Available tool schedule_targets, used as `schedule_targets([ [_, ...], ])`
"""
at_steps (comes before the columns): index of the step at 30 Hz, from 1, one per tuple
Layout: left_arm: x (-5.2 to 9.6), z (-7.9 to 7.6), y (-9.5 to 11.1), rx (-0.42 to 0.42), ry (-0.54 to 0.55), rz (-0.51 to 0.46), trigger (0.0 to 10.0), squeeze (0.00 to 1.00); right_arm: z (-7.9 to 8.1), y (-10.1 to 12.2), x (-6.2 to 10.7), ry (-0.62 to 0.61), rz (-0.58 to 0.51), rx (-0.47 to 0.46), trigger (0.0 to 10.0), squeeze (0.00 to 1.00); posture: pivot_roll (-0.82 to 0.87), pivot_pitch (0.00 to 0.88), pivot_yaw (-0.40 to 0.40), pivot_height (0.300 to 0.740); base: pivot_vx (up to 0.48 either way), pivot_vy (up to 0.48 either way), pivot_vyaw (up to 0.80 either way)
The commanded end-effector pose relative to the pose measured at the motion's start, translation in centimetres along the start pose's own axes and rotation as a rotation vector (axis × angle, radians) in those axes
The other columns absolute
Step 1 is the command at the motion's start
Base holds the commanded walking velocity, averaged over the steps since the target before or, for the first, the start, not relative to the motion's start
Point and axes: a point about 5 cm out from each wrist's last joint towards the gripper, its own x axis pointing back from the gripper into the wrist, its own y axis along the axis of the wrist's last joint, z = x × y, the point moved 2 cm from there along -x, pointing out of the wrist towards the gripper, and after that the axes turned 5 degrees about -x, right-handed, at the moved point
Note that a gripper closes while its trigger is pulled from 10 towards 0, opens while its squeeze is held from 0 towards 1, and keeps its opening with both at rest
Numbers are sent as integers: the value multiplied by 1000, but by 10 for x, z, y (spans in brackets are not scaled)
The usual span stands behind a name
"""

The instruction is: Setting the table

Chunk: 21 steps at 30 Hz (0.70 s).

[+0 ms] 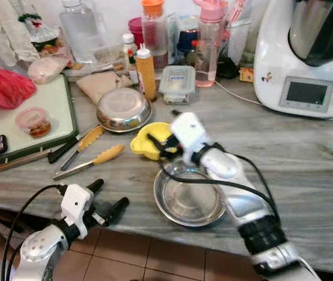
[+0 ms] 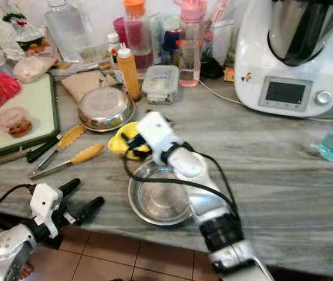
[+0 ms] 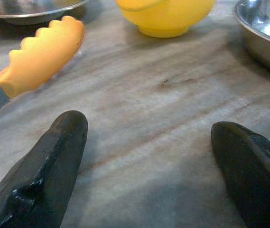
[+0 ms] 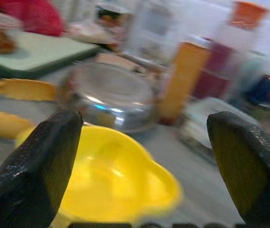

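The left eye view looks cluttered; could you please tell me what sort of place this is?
Most likely a home kitchen counter: a grey marbled worktop bearing a white food-processor appliance with a display, shallow round steel bowls and a green cutting board.

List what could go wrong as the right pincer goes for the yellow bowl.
1. The right pincer is open above the yellow bowl, which sits right beside the steel bowl; a nudge could knock the two together.
2. The arm's black cable drapes over the steel bowl and might drag it toward the counter edge.
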Motion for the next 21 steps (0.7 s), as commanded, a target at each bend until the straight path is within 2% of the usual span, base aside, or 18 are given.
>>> schedule_targets([
  [1,-2,13,2,2,34,11,10000,0,-7,5,14,-71,-25,21,10000,1000,-82,63,102,740,0,0,0],
  [3,-5,21,7,2,43,-1,10000,0,-12,4,24,-121,-29,31,10000,1000,-88,61,104,740,0,0,0],
  [6,-6,24,8,1,46,-7,10000,0,-15,5,29,-146,-31,33,10000,1000,-88,61,104,740,0,0,0],
  [8,-5,32,13,-5,49,-19,10000,0,-23,4,42,-213,-26,23,10000,1000,-102,56,110,740,0,0,0],
  [9,0,40,19,-16,64,-37,10000,0,-33,2,57,-292,-18,7,10000,1000,-105,54,111,740,0,0,0],
  [10,0,40,19,-16,64,-37,10000,0,-33,2,57,-292,-18,7,10000,1000,-105,54,111,740,0,0,0],
  [11,3,43,22,-22,73,-49,10000,0,-38,0,68,-342,-8,5,10000,1000,-107,52,111,740,0,0,0],
  [13,4,44,23,-24,75,-54,10000,0,-41,-1,73,-364,-2,3,10000,1000,-108,51,111,740,0,0,0],
  [15,7,42,30,-28,75,-78,10000,0,-43,-7,88,-424,27,-8,10000,1000,-116,47,112,740,0,0,0],
  [17,7,36,39,-32,72,-108,10000,0,-41,-14,103,-463,54,-28,10000,1000,-122,47,110,740,0,0,0],
  [21,4,28,50,-36,63,-133,10000,0,-36,-21,117,-502,102,-55,10000,1000,-138,43,108,740,0,0,0],
])
